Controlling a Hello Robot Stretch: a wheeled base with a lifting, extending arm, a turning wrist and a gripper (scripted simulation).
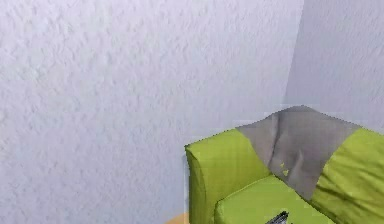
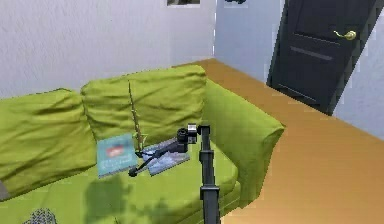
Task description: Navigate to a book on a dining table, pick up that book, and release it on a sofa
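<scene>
A lime green sofa (image 2: 150, 100) spans the left and middle of the arm side view, and its end appears at the forward view's lower right (image 1: 225, 165). A light blue book (image 2: 114, 155) with a red mark leans against the back cushion. My arm (image 2: 207, 175) rises from the bottom edge over the seat. The gripper (image 2: 140, 166) points left, its fingers just right of the book and over a second flat bluish thing (image 2: 166, 164) on the cushion. I cannot tell whether it holds anything.
A dark door (image 2: 320, 50) with a gold handle (image 2: 346, 35) stands at the arm side view's right, with wooden floor (image 2: 320, 150) in front of it. A thin stick (image 2: 133, 110) leans against the sofa back. White walls (image 1: 120, 100) close the forward view.
</scene>
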